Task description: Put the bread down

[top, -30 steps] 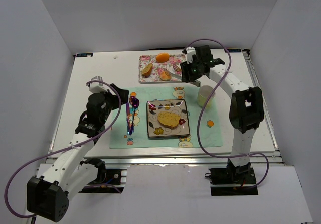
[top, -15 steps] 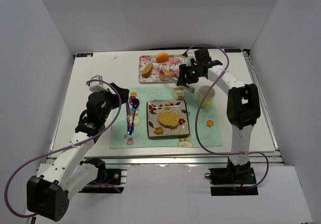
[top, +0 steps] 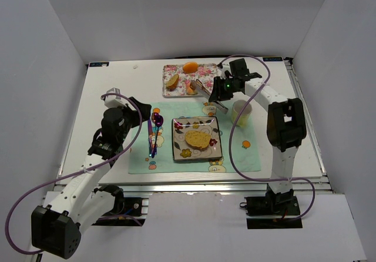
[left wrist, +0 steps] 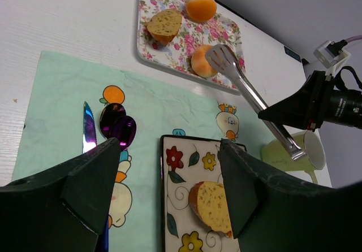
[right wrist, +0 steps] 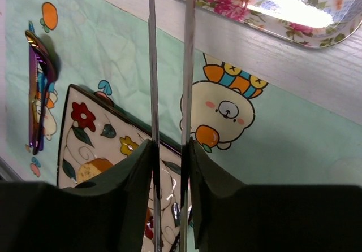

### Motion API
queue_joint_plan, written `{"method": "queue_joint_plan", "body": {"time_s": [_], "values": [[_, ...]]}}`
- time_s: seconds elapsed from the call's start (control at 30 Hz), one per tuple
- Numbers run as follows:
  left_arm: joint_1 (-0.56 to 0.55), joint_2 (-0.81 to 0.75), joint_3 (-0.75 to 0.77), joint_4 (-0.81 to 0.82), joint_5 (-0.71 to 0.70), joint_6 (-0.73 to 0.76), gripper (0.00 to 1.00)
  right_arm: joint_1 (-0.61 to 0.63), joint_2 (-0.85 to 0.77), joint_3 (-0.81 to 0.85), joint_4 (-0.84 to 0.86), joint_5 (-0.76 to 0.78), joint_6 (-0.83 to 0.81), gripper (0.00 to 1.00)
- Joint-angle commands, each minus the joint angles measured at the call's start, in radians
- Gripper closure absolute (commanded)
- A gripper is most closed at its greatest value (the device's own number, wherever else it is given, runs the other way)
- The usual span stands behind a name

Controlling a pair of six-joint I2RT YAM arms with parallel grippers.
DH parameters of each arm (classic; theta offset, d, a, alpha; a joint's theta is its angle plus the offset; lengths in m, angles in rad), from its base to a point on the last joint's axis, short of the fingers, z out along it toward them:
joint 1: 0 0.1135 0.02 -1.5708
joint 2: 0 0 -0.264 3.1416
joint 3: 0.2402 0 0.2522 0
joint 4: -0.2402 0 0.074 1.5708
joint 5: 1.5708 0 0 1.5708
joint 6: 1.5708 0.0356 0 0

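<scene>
The left pincer [left wrist: 168, 167] gaped wide; the bread [left wrist: 212, 204] lay near it on the square plate [left wrist: 164, 195]. The left wrist and top views showed the tongs [left wrist: 249, 91] tipped against a bun [left wrist: 199, 64] on the tray [left wrist: 226, 34]. The right pincer [right wrist: 169, 167] clamped the tongs, well apart from the bread.

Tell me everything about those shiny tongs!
The tongs are shiny silver metal, with two long thin arms ending in a flat slotted head. The right claw squeezes both arms near their back end, holding them off the table. They slant down toward the flowery tray, where the head sits against the golden bread, apparently touching it.
</scene>
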Motion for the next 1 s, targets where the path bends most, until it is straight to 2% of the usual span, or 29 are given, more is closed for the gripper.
{"method": "queue_joint_plan", "body": {"time_s": [0.0, 0.03, 0.13, 0.33, 0.47, 0.53, 0.63, 0.77, 0.97], "values": [[0.007, -0.013, 0.038, -0.017, -0.006, 0.002, 0.20, -0.006, -0.035, 0.018, 0.028, -0.020, 0.016, 0.68], [0.005, -0.018, 0.035, -0.016, -0.007, -0.003, 0.20, -0.009, -0.041, 0.024, 0.029, -0.032, 0.011, 0.75], [0.005, -0.027, 0.027, -0.010, -0.009, -0.012, 0.20, -0.018, -0.089, 0.055, 0.035, -0.064, 0.000, 0.83], [0.005, -0.028, 0.021, 0.002, -0.003, -0.011, 0.20, -0.035, -0.219, 0.061, -0.024, -0.192, -0.098, 0.94], [0.005, -0.025, 0.009, 0.044, 0.003, -0.009, 0.20, -0.037, -0.327, -0.078, -0.148, -0.288, -0.240, 0.95], [0.005, -0.028, 0.001, 0.061, 0.006, -0.012, 0.20, -0.028, -0.400, -0.166, -0.246, -0.336, -0.367, 0.96], [0.007, -0.035, -0.030, 0.085, 0.016, -0.018, 0.20, 0.009, -0.509, -0.356, -0.357, -0.361, -0.493, 0.97], [0.005, -0.041, -0.053, 0.098, 0.028, -0.027, 0.20, 0.066, -0.566, -0.437, -0.344, -0.393, -0.494, 0.97], [0.007, -0.051, -0.056, 0.079, 0.037, -0.018, 0.20, 0.120, -0.534, -0.421, -0.334, -0.387, -0.494, 0.95]]}}
